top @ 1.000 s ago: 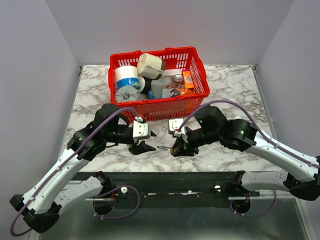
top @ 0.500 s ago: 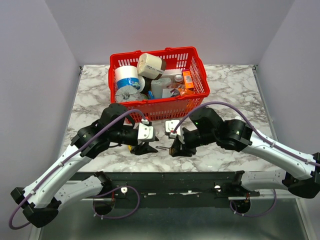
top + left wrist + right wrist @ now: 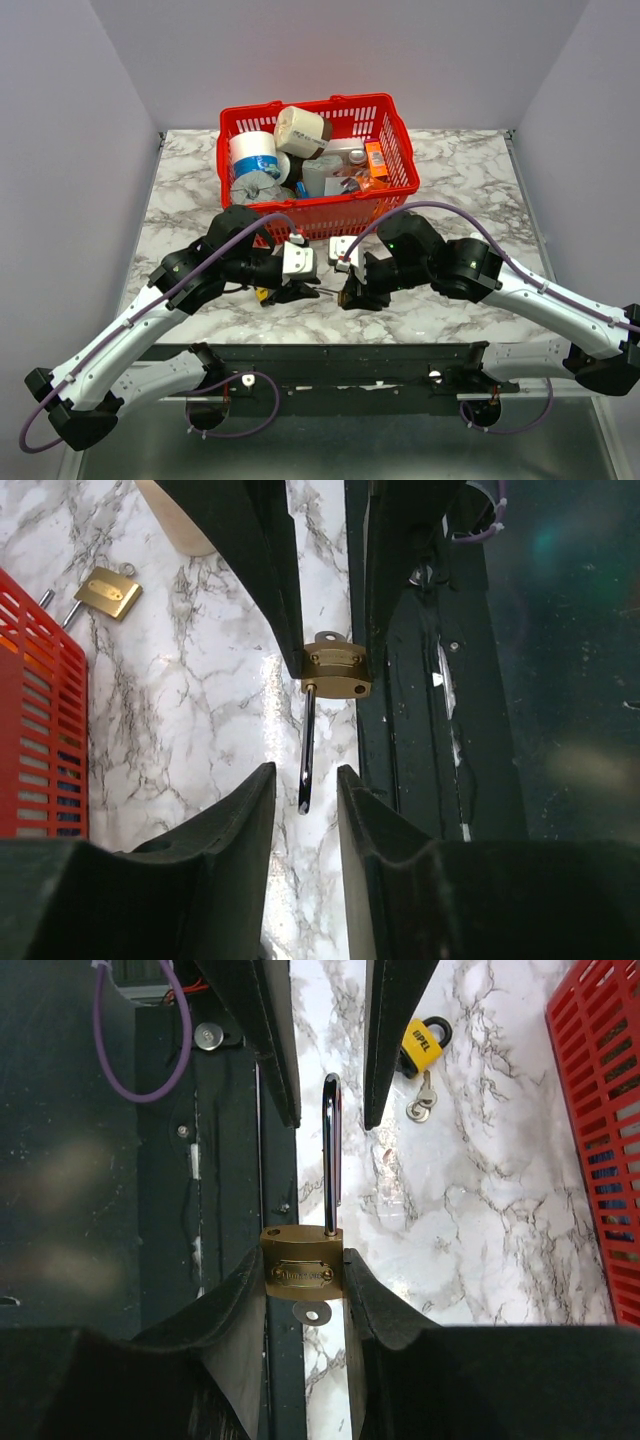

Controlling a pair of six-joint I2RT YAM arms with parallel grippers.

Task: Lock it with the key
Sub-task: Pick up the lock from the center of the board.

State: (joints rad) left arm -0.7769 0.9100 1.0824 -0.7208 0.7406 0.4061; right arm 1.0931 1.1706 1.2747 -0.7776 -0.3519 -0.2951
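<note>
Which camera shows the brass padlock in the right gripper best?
Right wrist: the padlock sits close up between the fingers, shackle raised, key below. Left wrist shows it smaller, farther off. The top view barely shows it.

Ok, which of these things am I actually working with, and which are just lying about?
In the job:
brass padlock held in the right gripper
key in its bottom
its open shackle, tip between the left gripper fingers

Lying about:
spare brass padlock on the table
yellow padlock with keys
red basket of odds and ends
</note>
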